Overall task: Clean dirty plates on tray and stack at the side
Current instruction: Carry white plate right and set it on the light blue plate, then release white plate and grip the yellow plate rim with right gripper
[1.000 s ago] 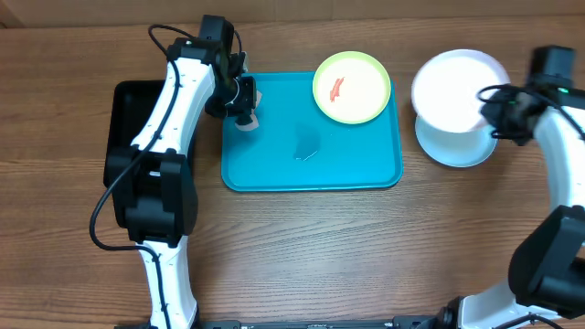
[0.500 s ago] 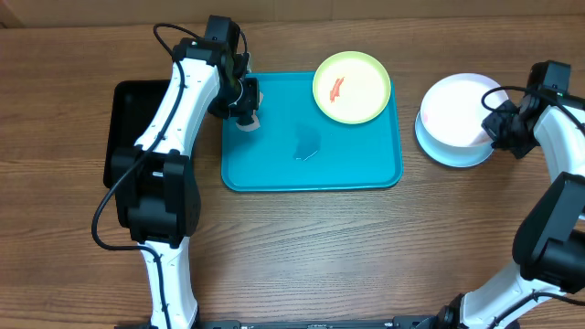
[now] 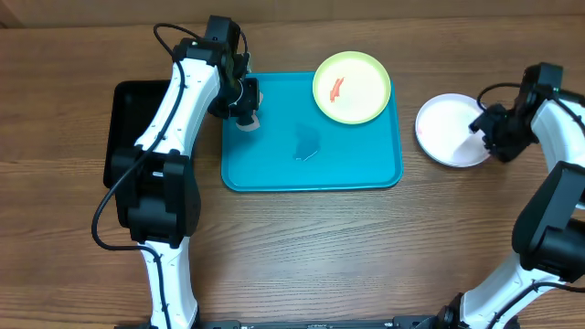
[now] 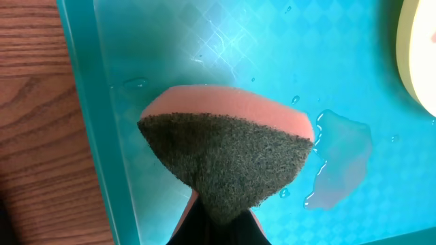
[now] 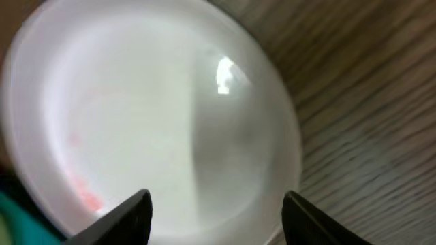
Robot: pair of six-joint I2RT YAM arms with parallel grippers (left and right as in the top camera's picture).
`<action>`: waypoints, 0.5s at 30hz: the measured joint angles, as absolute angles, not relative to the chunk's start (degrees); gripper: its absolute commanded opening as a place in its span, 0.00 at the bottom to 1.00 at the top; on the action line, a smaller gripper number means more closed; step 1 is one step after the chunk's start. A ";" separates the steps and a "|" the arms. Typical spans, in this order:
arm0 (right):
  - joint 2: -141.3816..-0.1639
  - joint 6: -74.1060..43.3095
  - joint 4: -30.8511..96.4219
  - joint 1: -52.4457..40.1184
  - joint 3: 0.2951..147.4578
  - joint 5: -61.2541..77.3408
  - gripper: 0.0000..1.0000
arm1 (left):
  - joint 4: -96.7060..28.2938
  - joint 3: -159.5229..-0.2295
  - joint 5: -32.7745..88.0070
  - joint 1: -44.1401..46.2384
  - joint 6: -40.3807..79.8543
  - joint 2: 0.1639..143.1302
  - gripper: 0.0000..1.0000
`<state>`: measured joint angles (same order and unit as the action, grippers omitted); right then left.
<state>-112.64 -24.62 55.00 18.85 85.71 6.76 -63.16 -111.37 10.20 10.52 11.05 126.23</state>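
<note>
The turquoise tray [image 3: 311, 155] lies mid-table. A yellow-green plate [image 3: 352, 87] with a red smear sits at its far right corner, and its edge [image 4: 421, 61] shows in the left wrist view. A white plate [image 3: 448, 130] rests on the table right of the tray. My right gripper [image 3: 486, 130] hangs at that plate's right edge. Its jaws stand open over the white plate [image 5: 150, 129], which has a faint pink mark, and they hold nothing. My left gripper [image 3: 244, 108] is shut on a pink and dark sponge [image 4: 228, 153] above the tray's left side [image 4: 204, 41].
A black tray [image 3: 123, 128] sits left of the turquoise one, under the left arm. A puddle of water [image 4: 340, 167] and small drops lie on the turquoise tray floor [image 3: 306, 144]. Wood tabletop [image 3: 366, 247] surrounds everything.
The right gripper has lowered the white plate flat at the right of the tray and opened off it. The left arm and sponge have barely moved.
</note>
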 measured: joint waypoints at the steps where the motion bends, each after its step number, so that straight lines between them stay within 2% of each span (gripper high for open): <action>1: -112.68 -24.29 55.68 18.24 87.18 7.40 0.63 | -63.00 -111.37 10.20 10.52 11.05 126.23 0.04; 6: -112.68 -24.43 51.79 9.89 93.41 9.67 0.62 | -62.30 -111.37 10.20 10.52 11.03 126.23 0.04; 11: -114.26 -30.44 47.29 0.03 93.47 9.63 0.57 | -62.08 -111.37 10.17 10.55 11.05 126.23 0.04; 15: -118.91 -35.03 44.75 -3.97 93.47 9.54 0.52 | -61.84 -111.37 9.74 10.55 11.05 126.23 0.04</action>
